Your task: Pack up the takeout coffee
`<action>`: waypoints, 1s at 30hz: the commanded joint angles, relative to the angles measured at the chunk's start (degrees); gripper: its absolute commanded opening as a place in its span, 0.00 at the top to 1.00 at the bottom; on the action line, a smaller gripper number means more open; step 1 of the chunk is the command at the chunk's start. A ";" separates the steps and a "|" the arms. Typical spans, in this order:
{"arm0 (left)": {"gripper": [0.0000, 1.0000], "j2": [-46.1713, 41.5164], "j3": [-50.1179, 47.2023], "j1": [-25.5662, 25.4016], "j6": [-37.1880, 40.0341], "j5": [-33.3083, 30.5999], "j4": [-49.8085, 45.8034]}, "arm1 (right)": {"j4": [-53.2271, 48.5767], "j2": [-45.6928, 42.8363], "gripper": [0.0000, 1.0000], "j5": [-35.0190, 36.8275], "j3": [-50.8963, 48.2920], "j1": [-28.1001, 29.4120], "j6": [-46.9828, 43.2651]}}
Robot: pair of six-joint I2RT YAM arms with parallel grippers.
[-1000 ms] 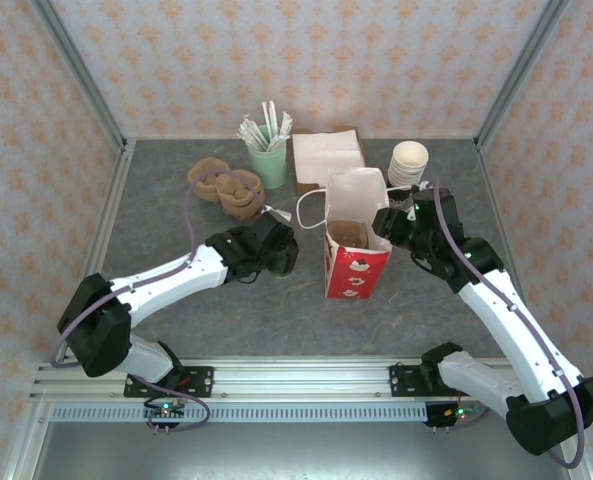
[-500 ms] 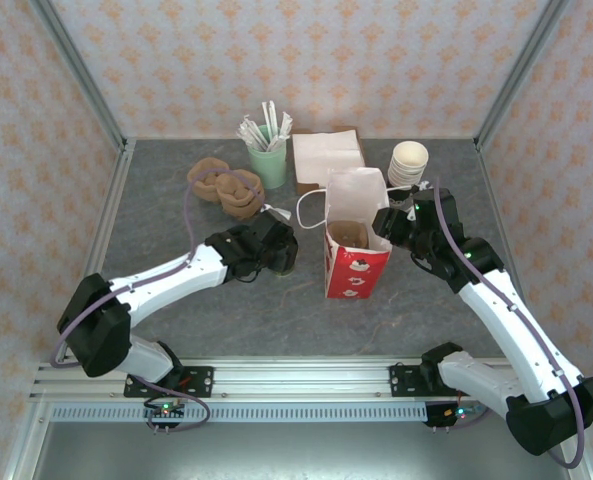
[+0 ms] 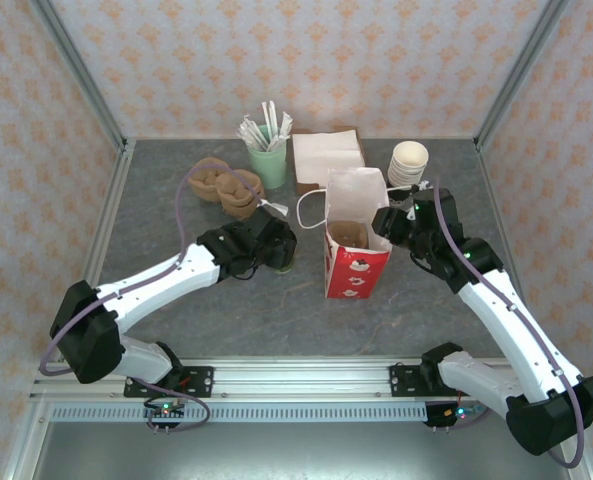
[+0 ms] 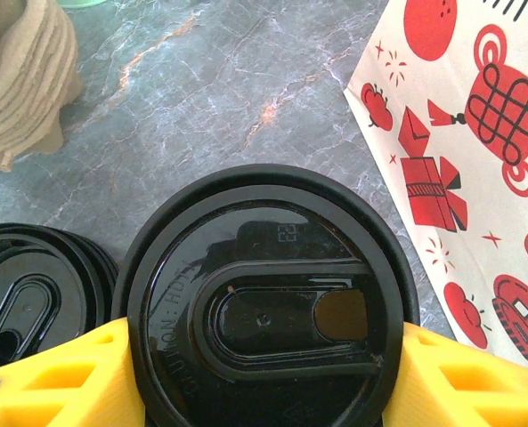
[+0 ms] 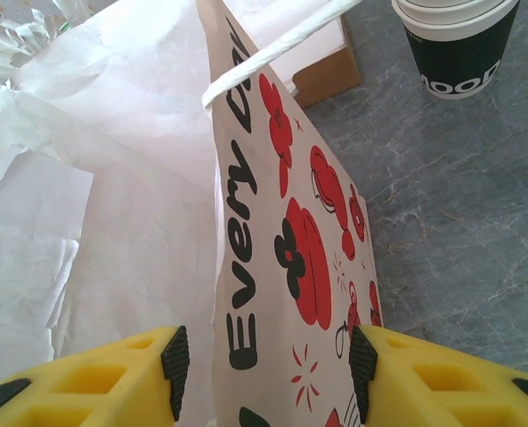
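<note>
Red-and-white bag lettered "Every", black-lidded coffee

the takeout coffee is upright, seen from straight above in the left wrist view, so its round black plastic lid hides the cup body; the lid is glossy and sits level, with a raised oval panel and a brownish sip opening at the right end; it is outside the red-and-white paper bag, near the bag's printed side, with a pile of black lids just beside it on the other side; the left gripper has one yellow finger at each side of it, any contact hidden under the rim
</note>
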 commanded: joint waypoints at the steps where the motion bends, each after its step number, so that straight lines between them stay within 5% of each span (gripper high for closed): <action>1: 0.40 -2.99 4.20 0.64 -0.72 -3.03 -4.37 | 1.26 0.02 0.47 -0.31 -0.25 -0.47 0.99; 18: 0.40 -12.71 21.55 0.55 0.21 -5.31 -19.90 | 12.14 1.60 0.78 -5.95 -2.74 2.52 12.43; 30: 0.40 -11.59 32.34 0.47 2.56 -2.84 -23.60 | 22.47 5.49 0.89 3.78 -3.25 12.90 21.82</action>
